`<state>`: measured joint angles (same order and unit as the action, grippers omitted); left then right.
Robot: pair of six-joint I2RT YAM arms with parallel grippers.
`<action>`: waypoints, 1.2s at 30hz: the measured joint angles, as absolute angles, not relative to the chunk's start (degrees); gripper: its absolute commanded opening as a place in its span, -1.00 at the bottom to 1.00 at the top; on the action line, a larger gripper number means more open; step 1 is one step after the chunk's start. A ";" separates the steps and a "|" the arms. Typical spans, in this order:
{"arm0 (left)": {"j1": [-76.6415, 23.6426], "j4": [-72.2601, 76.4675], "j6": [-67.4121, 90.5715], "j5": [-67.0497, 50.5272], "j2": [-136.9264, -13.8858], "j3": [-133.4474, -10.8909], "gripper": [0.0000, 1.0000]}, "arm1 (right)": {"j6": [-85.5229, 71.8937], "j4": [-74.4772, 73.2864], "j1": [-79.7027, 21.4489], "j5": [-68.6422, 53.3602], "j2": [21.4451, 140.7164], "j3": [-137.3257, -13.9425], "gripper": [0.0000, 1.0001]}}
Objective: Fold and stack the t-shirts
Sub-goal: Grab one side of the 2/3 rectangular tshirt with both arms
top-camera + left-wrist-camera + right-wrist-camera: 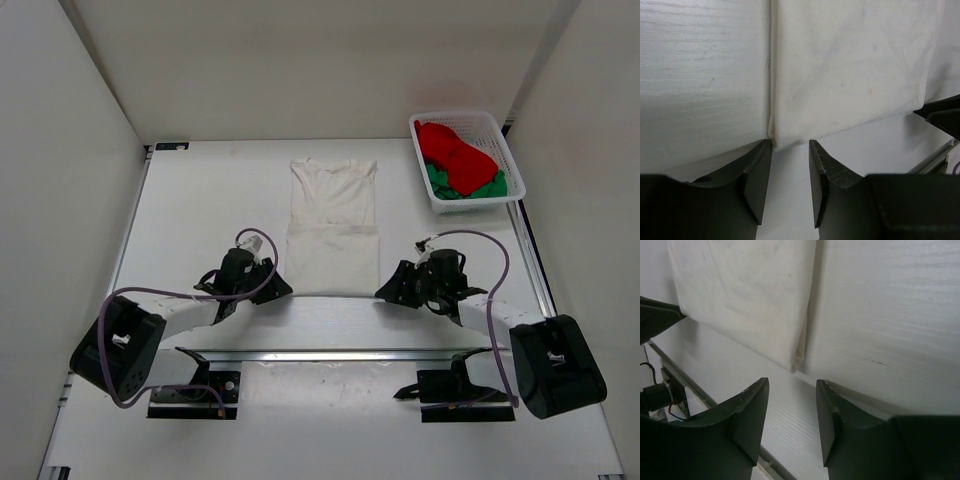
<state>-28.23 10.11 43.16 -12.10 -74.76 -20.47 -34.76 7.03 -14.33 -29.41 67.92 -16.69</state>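
Note:
The white t-shirt (332, 225) lies flat in the table's middle, sides folded in to a long narrow strip, collar end far. My left gripper (276, 287) is open and empty at its near left corner (785, 137), the corner just ahead of the fingertips. My right gripper (388, 290) is open and empty at the near right corner (797, 360). The white shirt covers the upper right part of the left wrist view (850, 70) and shows in the right wrist view (745, 295). The red t-shirt (455, 152) and green t-shirt (462, 187) lie bunched in the basket.
The white plastic lattice basket (512, 165) stands at the far right. White walls enclose the table on left, back and right. A metal rail (350, 355) runs along the near edge between the arm bases.

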 measured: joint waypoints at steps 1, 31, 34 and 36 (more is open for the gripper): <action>-28.38 10.17 43.27 -11.86 -74.83 -20.45 -0.10 | -35.05 8.12 -14.22 -29.87 68.90 -16.69 -0.25; -36.01 -15.07 44.18 -7.27 -49.30 -18.68 -1.00 | -40.84 -4.36 -28.71 -23.24 39.92 -12.21 -1.00; -35.70 -22.70 45.08 -7.79 -40.49 -20.12 -1.00 | -42.98 -11.49 -32.51 -20.45 32.80 -12.53 -1.00; -34.76 -26.76 45.17 -8.29 -38.70 -24.32 -1.00 | -43.44 -15.75 -33.78 -19.31 31.81 -15.11 -1.00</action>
